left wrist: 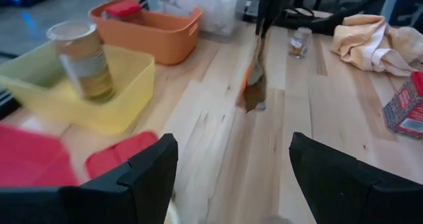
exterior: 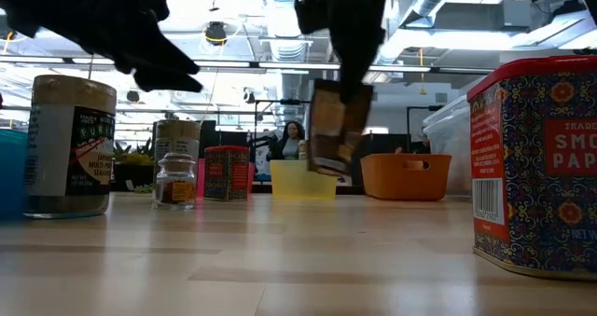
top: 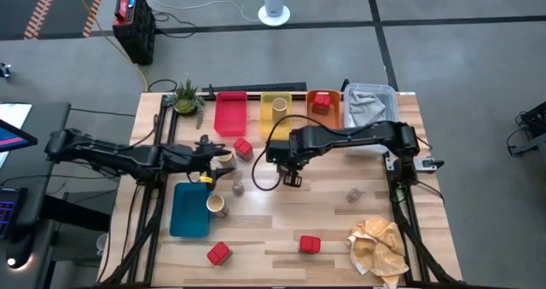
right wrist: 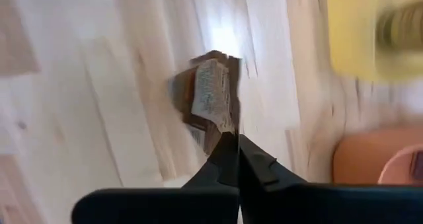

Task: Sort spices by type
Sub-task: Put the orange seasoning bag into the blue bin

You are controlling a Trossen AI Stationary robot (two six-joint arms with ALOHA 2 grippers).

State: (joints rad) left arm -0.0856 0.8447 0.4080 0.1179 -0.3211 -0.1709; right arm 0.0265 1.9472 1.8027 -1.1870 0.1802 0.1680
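Note:
My right gripper (top: 291, 178) hovers over the table's middle, shut on a small brownish spice packet (exterior: 331, 134) with a pale label. My left gripper (left wrist: 231, 178) is open and holds nothing; it is just left of a red tin (top: 243, 147) lying near the red tray (top: 230, 114). One tan cylinder (top: 278, 110) stands in the yellow tray and another (top: 216, 205) beside the blue tray (top: 188, 210). A red tin (top: 321, 103) sits in the orange tray. Two glass jars (top: 238, 187) (top: 352, 195) and three red tins (top: 219, 253) (top: 309, 244) stand on the wood. My right gripper pinches the brownish packet by its upper end (right wrist: 225, 126) between the two fingertips (right wrist: 254, 161), which come from above and point down. The packet hangs tilted below the fingers, lifted clear of the table (exterior: 308, 251).
A clear bin (top: 375, 93) with grey cloth stands at the far right, and a potted plant (top: 186, 97) at the far left. A beige cloth (top: 380, 246) lies at the near right corner. Bare wood lies between the blue tray and the near red tins.

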